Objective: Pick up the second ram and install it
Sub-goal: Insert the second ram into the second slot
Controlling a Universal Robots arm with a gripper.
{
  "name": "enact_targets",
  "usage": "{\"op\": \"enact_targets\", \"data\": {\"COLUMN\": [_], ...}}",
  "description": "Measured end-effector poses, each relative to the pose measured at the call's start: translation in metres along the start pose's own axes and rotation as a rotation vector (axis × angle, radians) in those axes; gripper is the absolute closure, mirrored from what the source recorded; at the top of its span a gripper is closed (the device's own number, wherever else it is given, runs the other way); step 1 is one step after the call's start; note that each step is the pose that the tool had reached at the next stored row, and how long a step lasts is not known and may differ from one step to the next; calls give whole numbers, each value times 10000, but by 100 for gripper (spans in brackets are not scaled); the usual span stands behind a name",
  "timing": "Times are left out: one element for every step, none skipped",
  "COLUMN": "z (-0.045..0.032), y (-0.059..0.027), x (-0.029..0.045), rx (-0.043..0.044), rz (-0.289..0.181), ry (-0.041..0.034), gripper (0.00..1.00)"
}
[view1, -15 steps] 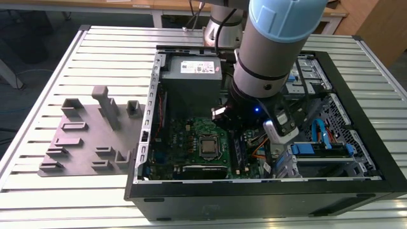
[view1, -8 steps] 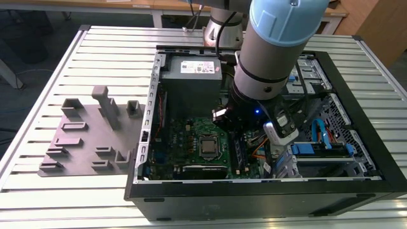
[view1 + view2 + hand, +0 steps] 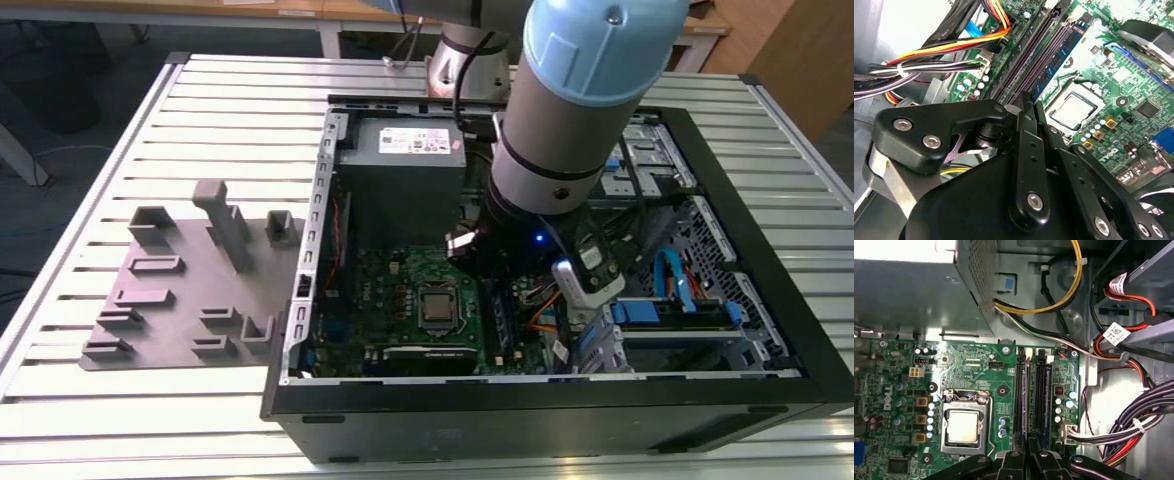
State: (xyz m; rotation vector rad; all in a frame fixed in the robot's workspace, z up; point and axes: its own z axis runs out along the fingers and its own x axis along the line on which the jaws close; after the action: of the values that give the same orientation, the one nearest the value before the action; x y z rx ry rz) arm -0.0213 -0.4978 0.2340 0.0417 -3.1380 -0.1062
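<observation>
In both wrist views the gripper (image 3: pixel 1030 100) (image 3: pixel 1028 452) is reaching down into the open computer case, its two black fingers (image 3: pixel 1026 145) drawn almost flat against each other. They are pinching the near end of the second ram (image 3: pixel 1061 55) (image 3: pixel 1025 390). The stick is standing on edge in a memory slot and running straight away from the fingertips along the motherboard (image 3: pixel 969 365). I cannot tell whether it is pushed fully home.

In the second wrist view the stick is showing a blue face with dark chips. Just beside it, on the side away from the processor, another thin edge that looks like the other memory stick (image 3: pixel 1048 390) is sitting in a parallel slot. On the opposite side the CPU socket (image 3: pixel 963 427) (image 3: pixel 1076 107) is lying near the slots, with its bare metal lid facing up.

Bundled black, red, orange and yellow cables (image 3: pixel 1134 425) (image 3: pixel 944 50) are crowding the motherboard edge beyond the slots. Farther on, the metal power supply (image 3: pixel 904 295) is filling the far corner of the case.

In the exterior view the arm (image 3: pixel 574 100) is coming down over the middle of the case (image 3: pixel 534 425). The case is lying on its side on a slatted metal table (image 3: pixel 240 110), towards the exterior view's right. A grey fixture plate (image 3: pixel 147 320) with upright holders is resting on the table near the edge at the exterior view's left, well apart from the arm.
</observation>
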Motion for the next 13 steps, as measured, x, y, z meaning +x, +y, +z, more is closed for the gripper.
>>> {"op": "enact_targets", "data": {"z": [7, 15, 21, 29, 38, 47, 58, 68, 72, 71, 72, 73, 74], "y": [-1, -1, -2, -3, -4, -4, -5, -6, -6, -5, -4, -1, 11], "x": [-5, -11, -20, -31, -40, -46, -47, -47, -40, -22, -2, 11, 13], "rx": [0, -1, 0, 0, 0, 0, 0, -1, 0, 2, 2, -1, -1], "rz": [1, 1, 2, 2, 2, 2, 3, 3, 5, 3, 3, 2, 2], "ry": [1, 0, 1, 3, 3, 4, 4, 3, 3, 4, 2, -1, -2], "gripper": [89, 89, 89, 89, 89, 89, 89, 89, 89, 89, 89, 89, 89]}}
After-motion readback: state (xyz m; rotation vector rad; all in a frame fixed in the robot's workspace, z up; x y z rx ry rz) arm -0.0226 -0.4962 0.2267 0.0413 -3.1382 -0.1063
